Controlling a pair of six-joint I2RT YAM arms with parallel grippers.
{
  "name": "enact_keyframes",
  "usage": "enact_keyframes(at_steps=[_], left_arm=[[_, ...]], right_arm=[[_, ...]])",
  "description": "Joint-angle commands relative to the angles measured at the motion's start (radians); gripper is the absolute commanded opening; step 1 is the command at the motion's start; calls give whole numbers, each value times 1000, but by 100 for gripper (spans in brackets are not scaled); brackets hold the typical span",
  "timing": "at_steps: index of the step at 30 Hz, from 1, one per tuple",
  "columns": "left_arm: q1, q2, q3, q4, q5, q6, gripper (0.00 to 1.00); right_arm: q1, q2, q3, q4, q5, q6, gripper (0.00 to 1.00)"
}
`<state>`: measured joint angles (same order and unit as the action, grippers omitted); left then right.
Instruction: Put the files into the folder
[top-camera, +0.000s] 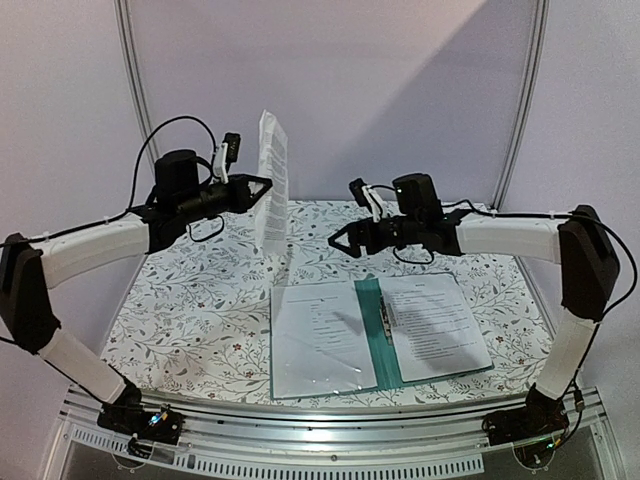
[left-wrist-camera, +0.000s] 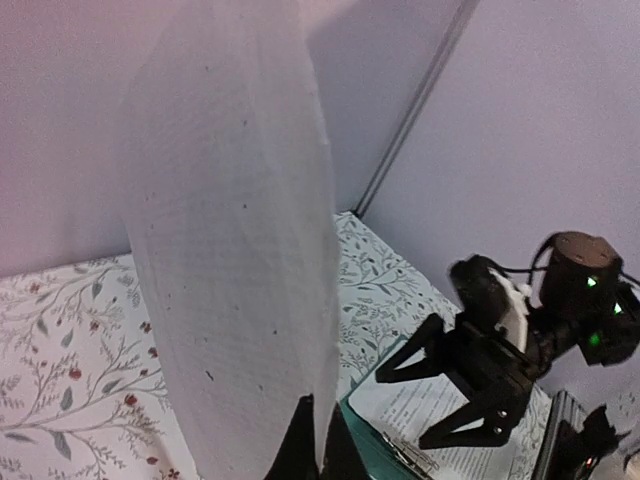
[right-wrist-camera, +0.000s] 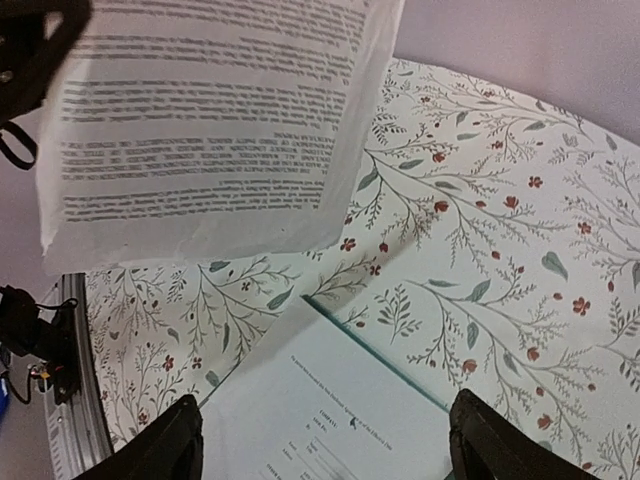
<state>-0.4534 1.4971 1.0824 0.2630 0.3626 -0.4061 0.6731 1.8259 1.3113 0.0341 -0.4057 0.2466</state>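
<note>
My left gripper (top-camera: 264, 188) is shut on one white printed sheet (top-camera: 272, 180) and holds it upright, high over the back of the table. In the left wrist view the sheet (left-wrist-camera: 235, 250) rises from my pinched fingertips (left-wrist-camera: 300, 445). The teal folder (top-camera: 378, 335) lies open near the front, with printed sheets on its left side (top-camera: 315, 335) and right side (top-camera: 435, 325) and a metal clip (top-camera: 387, 318) at the spine. My right gripper (top-camera: 338, 240) is open and empty, hovering above the folder's far edge. In the right wrist view its fingers (right-wrist-camera: 175, 440) straddle a folder sheet (right-wrist-camera: 340, 420), with the held sheet (right-wrist-camera: 210, 120) above.
The table (top-camera: 200, 300) has a floral-patterned cloth. A metal rail (top-camera: 330, 440) runs along the near edge by the arm bases. Pale walls and two slanted metal poles (top-camera: 135, 90) stand behind the table.
</note>
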Motion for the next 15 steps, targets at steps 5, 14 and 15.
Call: enact_keyframes(at_steps=[5, 14, 15], left_arm=[[-206, -136, 17, -196, -12, 286, 0], [-281, -262, -13, -214, 81, 322, 0], [-282, -272, -23, -207, 85, 325, 0]], right_arm=[[-66, -284, -471, 478, -108, -44, 99], [-81, -405, -678, 762, -146, 15, 99], [-82, -407, -690, 802, -132, 29, 99]])
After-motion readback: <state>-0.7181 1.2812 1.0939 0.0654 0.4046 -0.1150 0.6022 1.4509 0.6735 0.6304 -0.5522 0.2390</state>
